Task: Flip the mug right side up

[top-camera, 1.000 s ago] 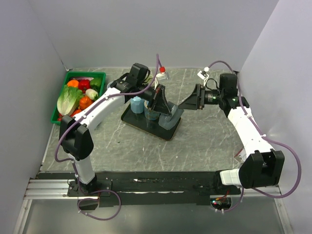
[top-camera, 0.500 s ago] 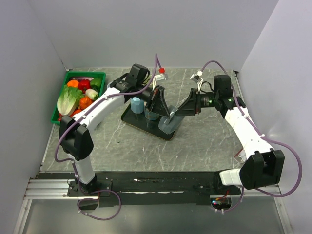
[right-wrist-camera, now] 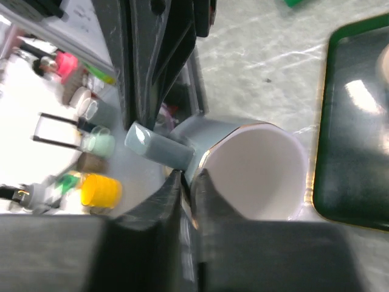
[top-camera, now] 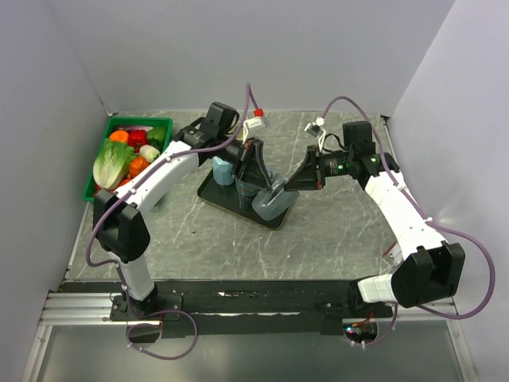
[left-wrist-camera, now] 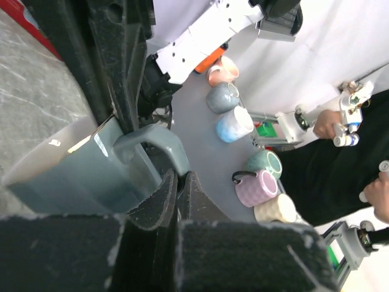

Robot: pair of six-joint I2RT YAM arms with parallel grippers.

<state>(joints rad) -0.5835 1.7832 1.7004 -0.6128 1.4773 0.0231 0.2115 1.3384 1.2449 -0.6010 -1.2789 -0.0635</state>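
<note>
A grey-blue mug [top-camera: 269,204] with a white inside hangs tilted over the right end of the dark tray [top-camera: 227,199]. My left gripper [top-camera: 268,184] reaches it from the upper left. In the left wrist view that gripper [left-wrist-camera: 181,177] is shut on the lower end of the mug's handle [left-wrist-camera: 159,141], and the mug's body [left-wrist-camera: 85,179] lies to its left. My right gripper [top-camera: 288,188] comes in from the right. In the right wrist view it [right-wrist-camera: 189,177] is shut on the mug's rim beside the handle [right-wrist-camera: 157,148], and the open mouth [right-wrist-camera: 258,173] faces that camera.
A light blue mug [top-camera: 223,170] stands on the tray's far left part, close under my left arm. A green crate [top-camera: 140,121] of vegetables sits at the table's far left. Grey walls close the table in on the left, back and right.
My right gripper moved left to the mug and shut on its rim. The left gripper stayed shut on the handle, and the mug shifted slightly left and nearer.
</note>
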